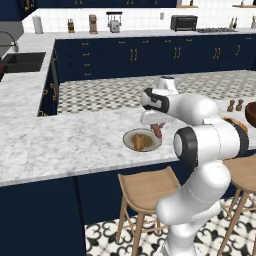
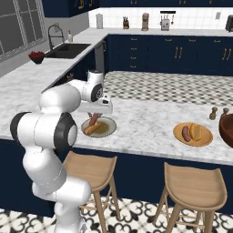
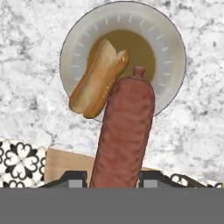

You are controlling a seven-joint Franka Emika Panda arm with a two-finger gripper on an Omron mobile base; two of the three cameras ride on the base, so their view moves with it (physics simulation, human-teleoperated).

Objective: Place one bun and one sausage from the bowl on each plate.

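Reddish-brown sausage [image 3: 124, 131] hangs clamped in the nearly closed gripper [image 3: 114, 177], directly above the round grey brown-centred plate [image 3: 173, 48]; golden split bun [image 3: 98, 78] lies on that plate.

- A marble counter [image 2: 145, 123] ran across the kitchen.
- Two wooden stools [image 2: 193, 186] stood tucked under the counter's near edge, side by side.
- Two small brown shakers [image 2: 218, 113] stood on the counter toward its right end, close together.
- A black sink [image 2: 67, 50] with a curved tap [image 2: 54, 32] sat in the counter's left wing.
- A dark red bowl of fruit [image 2: 36, 57] stood on the counter just left of the sink.
- A toaster [image 1: 114, 24] and a black oven [image 1: 183, 22] stood on the back counter by the wall.
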